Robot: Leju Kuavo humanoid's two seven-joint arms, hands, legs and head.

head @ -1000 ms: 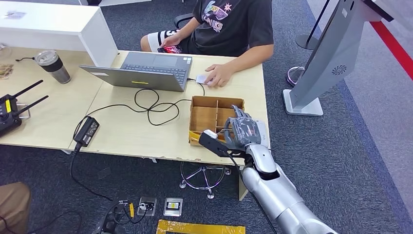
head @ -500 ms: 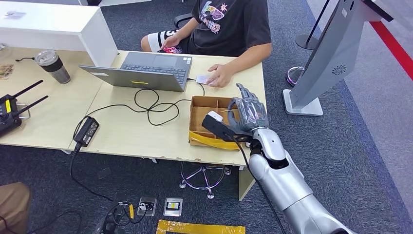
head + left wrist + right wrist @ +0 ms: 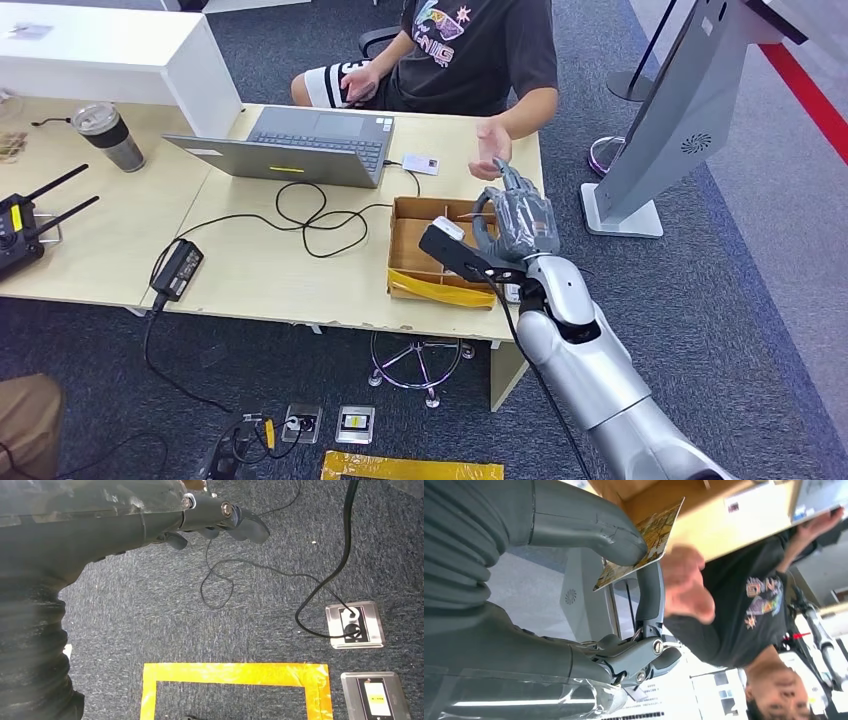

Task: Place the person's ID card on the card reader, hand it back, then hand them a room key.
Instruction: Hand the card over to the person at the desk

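Yellow-patterned flat room key card (image 3: 644, 542) sits pinched in your right hand (image 3: 516, 222) fingers (image 3: 589, 530), centre-right of frame, just short of the person's open palm (image 3: 492, 146). Hand-over step. Next: extend, release once they grip. Left hand (image 3: 220, 522) curled, empty.

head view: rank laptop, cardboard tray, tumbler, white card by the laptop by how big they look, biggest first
1. Laptop, clearly the largest.
2. Cardboard tray, partly hidden by the right hand, so its full extent is unsure.
3. Tumbler.
4. White card, the smallest.
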